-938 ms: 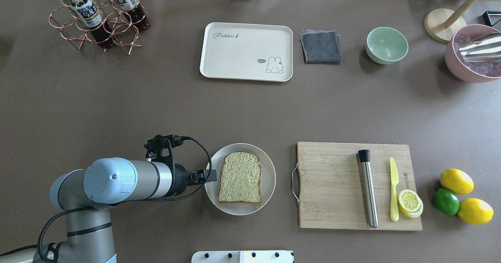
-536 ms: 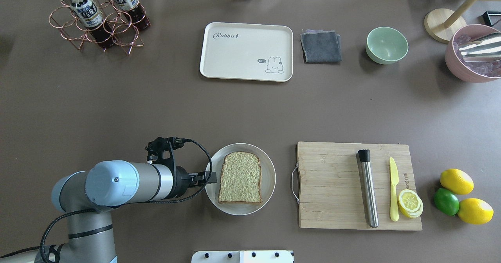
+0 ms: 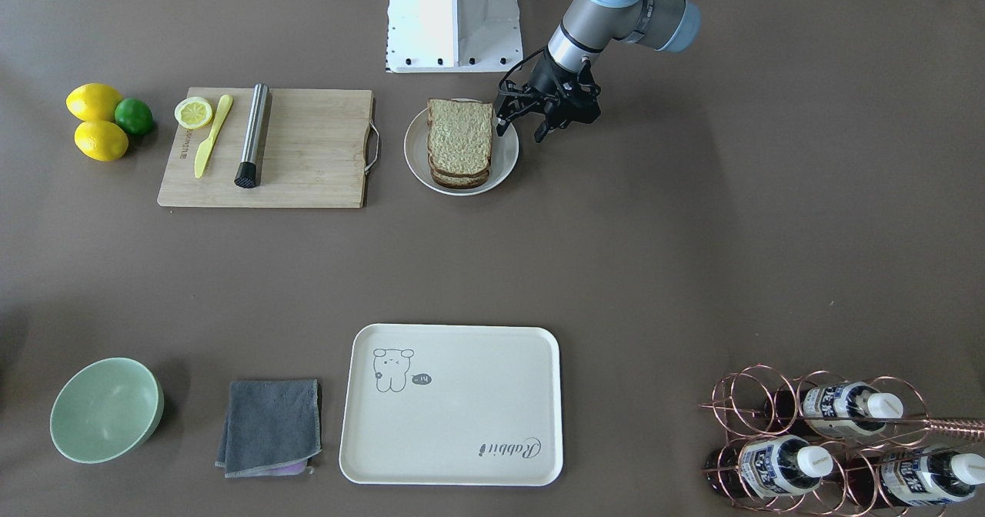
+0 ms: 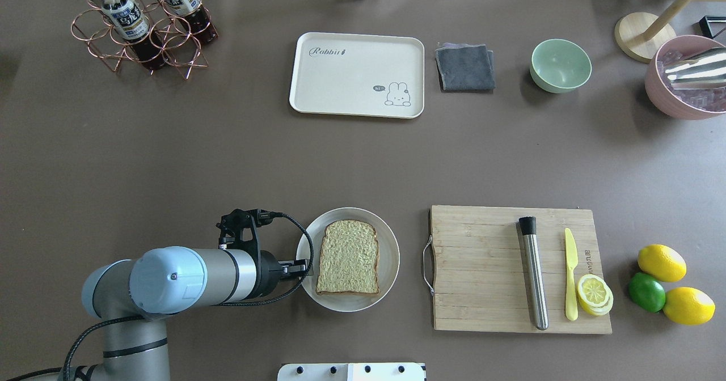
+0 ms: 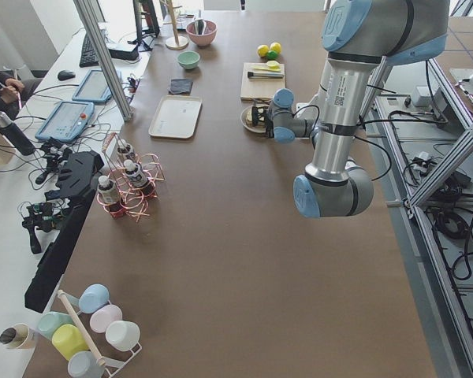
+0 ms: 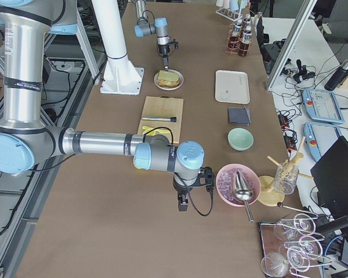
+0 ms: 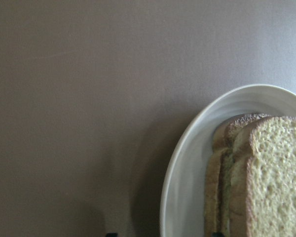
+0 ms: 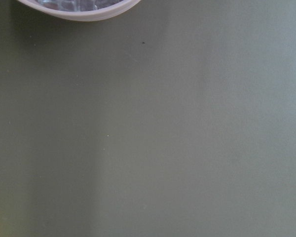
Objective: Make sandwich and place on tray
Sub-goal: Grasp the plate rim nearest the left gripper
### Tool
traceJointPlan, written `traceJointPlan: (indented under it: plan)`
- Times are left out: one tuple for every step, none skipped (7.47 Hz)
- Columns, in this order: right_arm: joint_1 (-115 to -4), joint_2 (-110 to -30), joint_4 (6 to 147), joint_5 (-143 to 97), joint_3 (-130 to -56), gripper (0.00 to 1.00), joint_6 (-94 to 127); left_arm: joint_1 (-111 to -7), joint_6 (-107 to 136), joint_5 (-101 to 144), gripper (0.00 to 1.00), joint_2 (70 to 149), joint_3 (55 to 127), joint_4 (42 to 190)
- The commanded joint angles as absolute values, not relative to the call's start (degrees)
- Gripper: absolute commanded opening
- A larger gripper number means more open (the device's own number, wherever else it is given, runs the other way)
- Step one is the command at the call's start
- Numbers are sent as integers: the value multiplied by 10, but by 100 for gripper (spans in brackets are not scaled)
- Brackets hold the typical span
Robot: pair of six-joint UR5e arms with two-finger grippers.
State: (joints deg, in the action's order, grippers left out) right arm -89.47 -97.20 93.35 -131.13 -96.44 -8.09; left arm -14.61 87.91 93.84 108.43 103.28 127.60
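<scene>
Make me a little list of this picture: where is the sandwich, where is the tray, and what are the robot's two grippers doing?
sandwich: bread slices stacked on the white plate, near the robot; no egg visible
tray: on the far side of the table, nothing on it
left gripper: open, at the plate's edge, holding nothing
right gripper: near the pink bowl; open or shut cannot be told
cutting board: to the right of the plate
task so far: sandwich not yet on the tray
</scene>
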Motion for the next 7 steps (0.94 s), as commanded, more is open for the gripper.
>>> traceJointPlan:
  plan:
    - [-895,-972,933,-1312,-964,100,-81,-146,878,939,41,1085,1034,1281]
    - [-895,-972,933,-1312,-964,100,-81,-148,877,938,41,1085,1034,1281]
    - [-895,-972,933,-1312,-964,100,-81,-150,875,938,41,1084,1034,1281]
    - [-895,-972,933,-1312,-964,100,-81,-150,875,937,41,1083,1033,1281]
    - [-895,-973,934,-1312,-964,100,-81,-150,875,937,40,1083,1030,1281]
    - [-895,-974,934,-1312,-964,100,-81,-152,875,937,40,1083,1029,1281]
    - [-895,-974,934,-1312,-964,100,-81,-151,875,937,40,1085,1027,1281]
